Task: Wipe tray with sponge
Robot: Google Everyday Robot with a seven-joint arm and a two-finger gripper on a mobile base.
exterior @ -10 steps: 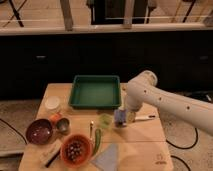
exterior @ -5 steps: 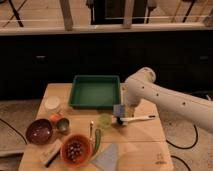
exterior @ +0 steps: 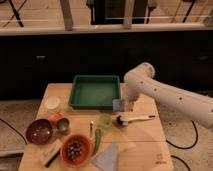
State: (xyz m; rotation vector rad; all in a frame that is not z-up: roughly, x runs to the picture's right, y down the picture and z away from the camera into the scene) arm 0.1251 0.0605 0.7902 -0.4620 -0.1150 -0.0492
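Blue-grey and small, the sponge [exterior: 118, 105] is seen just off the front right corner of the tray [exterior: 95, 92], lifted clear of the table [exterior: 145, 137] and apparently clamped in the gripper [exterior: 122, 105], whose fingers look closed on its right side, though the grip itself is partly hidden by the white arm [exterior: 165, 95]. Such a pad can be judged light, soft and compressible, with a rough enough surface not to slip; it is best taken across its short sides, so that a flat face is left free for wiping, and it should not be squeezed so hard that it folds. Green plastic with raised walls and rounded corners, the tray is judged stiff but light, so it could be pushed along the wood if the sponge is pressed sideways against a wall. Its floor appears bare, giving open room for strokes, but the near wall must be cleared before the pad is lowered. Close hazards are noted in front of the tray: a brush [exterior: 134, 119] just below the sponge, a small green cup [exterior: 105, 120] beside it, and an orange bowl [exterior: 75, 149] nearer the front edge.
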